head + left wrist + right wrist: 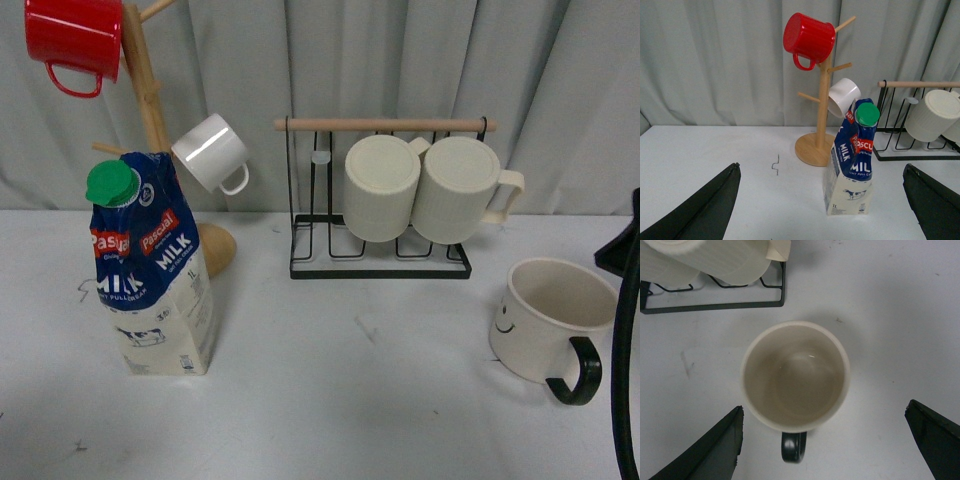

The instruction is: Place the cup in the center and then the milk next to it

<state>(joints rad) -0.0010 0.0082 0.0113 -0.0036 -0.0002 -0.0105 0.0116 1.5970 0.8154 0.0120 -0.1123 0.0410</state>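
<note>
- Right claw (824, 409) hangs tilted to the right of the cup (795, 377), jaws spread wide and empty, both dark fingers clear of the rim.
- Left claw (821, 167) is also wide and empty, facing the milk (852, 160) from a little way off, not touching it.
- I'd say the first step is in hand: the cup has not been gripped and sits upright at the right of the counter (350, 400), black handle towards the robot, smiley face turned to the middle.
- The next move looks like a shift left and down so the jaws close across the cup wall, then a lift and a carry leftward to the bare middle.
- That middle patch is open, with plenty of room for both things side by side.
- At the left stands the milk, upright, green cap on, waiting its turn.
- Behind the cup, the black wire rack (380, 265) with two ribbed mugs (383, 185) is near, so the carry should stay forward of its frame.
- Farther back left, the mug tree (150, 100) stands just behind the milk, a small white mug (212, 150) hanging close over the carton's top; lifting the carton straight up could clip it.
</note>
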